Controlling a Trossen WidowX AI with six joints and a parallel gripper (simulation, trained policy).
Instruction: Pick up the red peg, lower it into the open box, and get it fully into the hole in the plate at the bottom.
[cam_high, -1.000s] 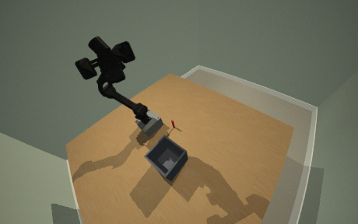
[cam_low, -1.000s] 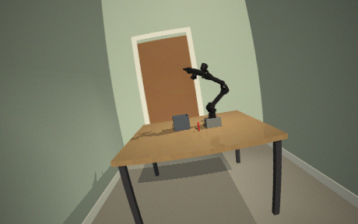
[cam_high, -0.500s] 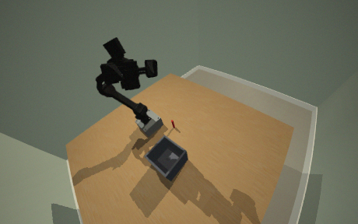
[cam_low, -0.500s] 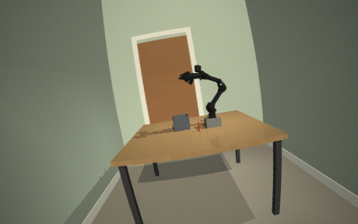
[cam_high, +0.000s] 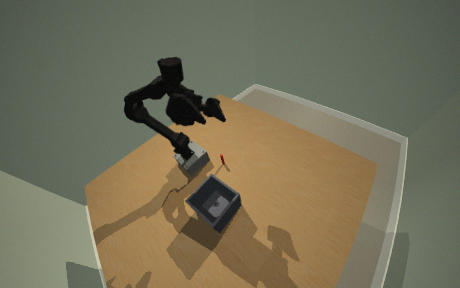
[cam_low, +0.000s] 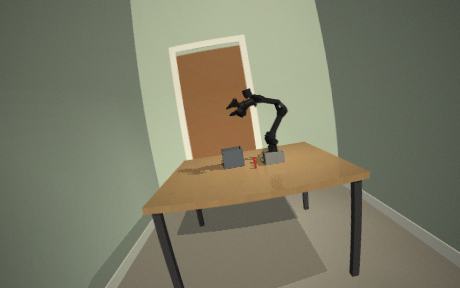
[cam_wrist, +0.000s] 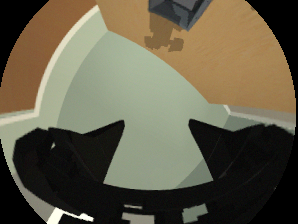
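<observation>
The red peg (cam_high: 222, 159) (cam_low: 255, 163) stands upright on the table, between the arm's base and the open box. The dark grey box (cam_high: 231, 214) (cam_low: 233, 157) stands with its opening up; part of it shows at the top of the wrist view (cam_wrist: 192, 19). A lighter plate (cam_high: 219, 210) lies at its bottom, with a small dark hole. My gripper (cam_high: 215, 121) (cam_low: 229, 111) (cam_wrist: 157, 123) is wide open and empty, high above the table and well away from the peg. The peg does not show in the wrist view.
The arm's grey base (cam_high: 197, 161) (cam_low: 273, 157) stands on the wooden table (cam_high: 300, 175) (cam_low: 310, 172) close to the peg and the box. The box walls rise around the plate. The arm's shadows fall across the table.
</observation>
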